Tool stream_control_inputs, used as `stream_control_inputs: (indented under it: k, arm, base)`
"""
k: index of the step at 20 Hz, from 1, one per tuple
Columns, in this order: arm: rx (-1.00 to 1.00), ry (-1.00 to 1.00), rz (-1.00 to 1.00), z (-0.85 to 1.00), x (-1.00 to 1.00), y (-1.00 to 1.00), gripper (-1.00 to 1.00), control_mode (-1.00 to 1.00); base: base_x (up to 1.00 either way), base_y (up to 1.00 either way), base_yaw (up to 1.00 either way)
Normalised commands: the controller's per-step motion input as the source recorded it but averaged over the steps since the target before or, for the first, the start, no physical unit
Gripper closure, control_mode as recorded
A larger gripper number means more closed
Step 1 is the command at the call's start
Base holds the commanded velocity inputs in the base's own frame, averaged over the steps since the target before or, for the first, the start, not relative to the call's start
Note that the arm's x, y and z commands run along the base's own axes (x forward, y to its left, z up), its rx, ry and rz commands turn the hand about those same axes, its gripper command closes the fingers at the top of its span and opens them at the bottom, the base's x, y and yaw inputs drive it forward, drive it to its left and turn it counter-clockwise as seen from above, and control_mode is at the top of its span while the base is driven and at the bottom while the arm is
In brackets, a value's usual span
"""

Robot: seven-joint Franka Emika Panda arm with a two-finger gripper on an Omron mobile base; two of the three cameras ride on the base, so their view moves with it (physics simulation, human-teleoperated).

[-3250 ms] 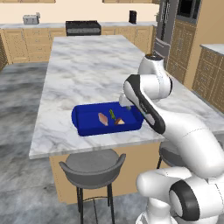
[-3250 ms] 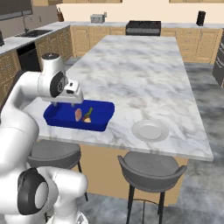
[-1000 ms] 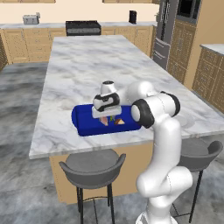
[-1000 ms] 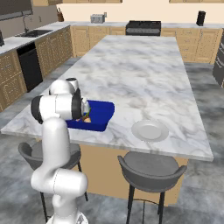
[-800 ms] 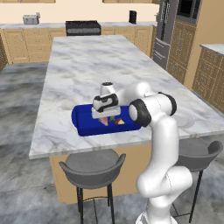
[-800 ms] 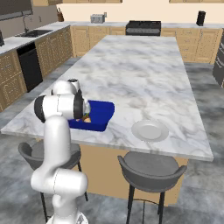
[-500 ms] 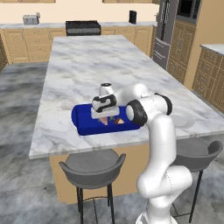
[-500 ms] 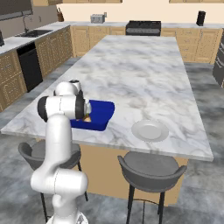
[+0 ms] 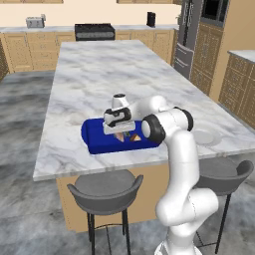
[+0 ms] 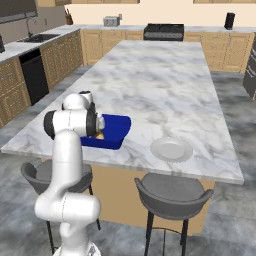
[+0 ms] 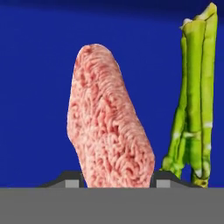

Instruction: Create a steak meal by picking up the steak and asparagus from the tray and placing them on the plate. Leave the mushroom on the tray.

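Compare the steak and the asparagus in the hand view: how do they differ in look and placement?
The steak is a broad pink slab with a grainy surface; the asparagus is a thin green bundle of stalks. The steak lies between the pincer's fingertips; the asparagus lies off to one side, outside them. Both lie lengthwise on the blue tray floor, roughly parallel.

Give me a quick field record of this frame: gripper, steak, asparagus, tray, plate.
gripper: down in the tray, a fingertip on each side of the steak, closing; grip not confirmed
steak: lying on the tray floor, between the fingertips
asparagus: in the tray beside the steak, apart from it
tray: blue, near the counter's front edge
plate: on the counter, apart from the tray, nothing on it
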Motion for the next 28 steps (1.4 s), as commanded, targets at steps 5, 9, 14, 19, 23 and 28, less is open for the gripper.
stream_control_inputs:
  k: [5,9,14,19,23,28]
  arm:
    - [0.00,0.00,0.00,0.30,-0.14,0.04,1.00,-1.00]
    - [0.00,-0.01,0.00,0.66,-0.22,0.00,1.00,-1.00]
    - [0.00,-0.10,0.00,0.68,-0.63,-0.31,1.00,-1.00]
    - [0.00,-0.12,0.00,0.57,-0.80,-0.80,1.00,-1.00]
    - [0.00,-0.10,-0.03,0.49,-0.66,-1.00,1.00,-1.00]
    - [0.00,-0.03,-0.04,0.28,-0.50,-1.00,1.00,-1.00]
  base:
    - [0.00,0.00,0.00]
    - [0.00,0.00,0.00]
    - [0.00,0.00,0.00]
    - [0.00,0.00,0.00]
    - [0.00,0.00,0.00]
    - [0.00,0.00,0.00]
